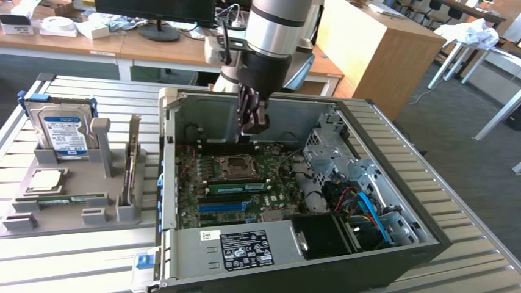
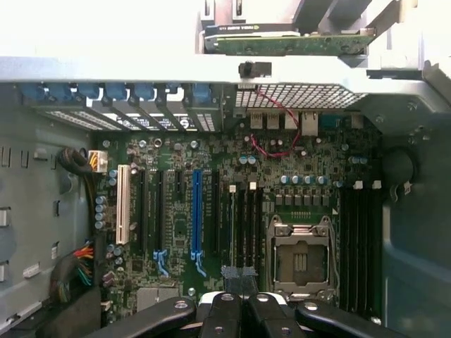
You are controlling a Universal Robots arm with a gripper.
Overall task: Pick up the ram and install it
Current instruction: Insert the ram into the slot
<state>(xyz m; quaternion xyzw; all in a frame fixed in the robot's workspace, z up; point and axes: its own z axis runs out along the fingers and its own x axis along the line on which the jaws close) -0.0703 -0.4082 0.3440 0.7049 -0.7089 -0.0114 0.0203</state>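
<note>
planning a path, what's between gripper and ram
Exterior view: the case wall and an upright card stand between the gripper and the ram.

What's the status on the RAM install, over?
Gripper shut, empty, hovering inside the open case above the motherboard. Ram lying in the grey holder tray beside the case. Nothing blocking the tray.

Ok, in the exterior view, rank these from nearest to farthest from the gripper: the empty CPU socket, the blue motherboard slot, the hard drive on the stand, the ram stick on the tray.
1. CPU socket, just below the shut gripper inside the case.
2. Blue motherboard slot, lower on the board, toward the case's front.
3. Hard drive, upright on the stand at the exterior view's left.
4. Ram, flat on the tray, lower left.
</note>
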